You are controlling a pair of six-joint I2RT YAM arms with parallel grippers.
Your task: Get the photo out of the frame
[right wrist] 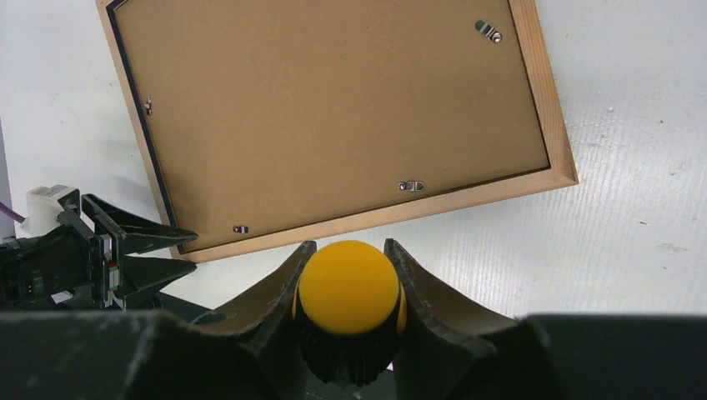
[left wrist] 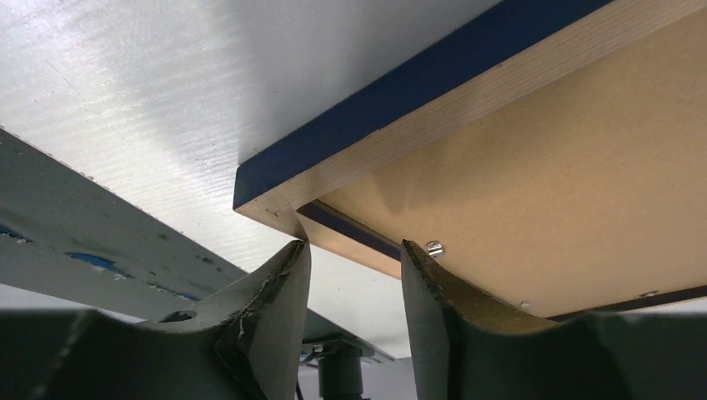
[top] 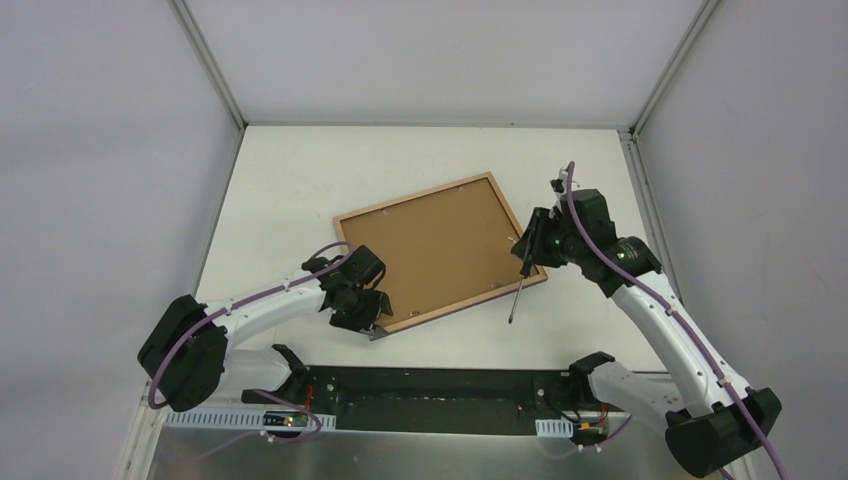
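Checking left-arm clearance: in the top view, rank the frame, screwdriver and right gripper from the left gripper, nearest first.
1. frame: its near corner at the left gripper.
2. screwdriver: tip beside the frame's right corner.
3. right gripper: farther right, holding the screwdriver.

Your left arm and right arm: white links; rounded black joint housings | purple cable looped along each | black bulky bases | your fingers: dark grey; tapered; scuffed, chipped edges
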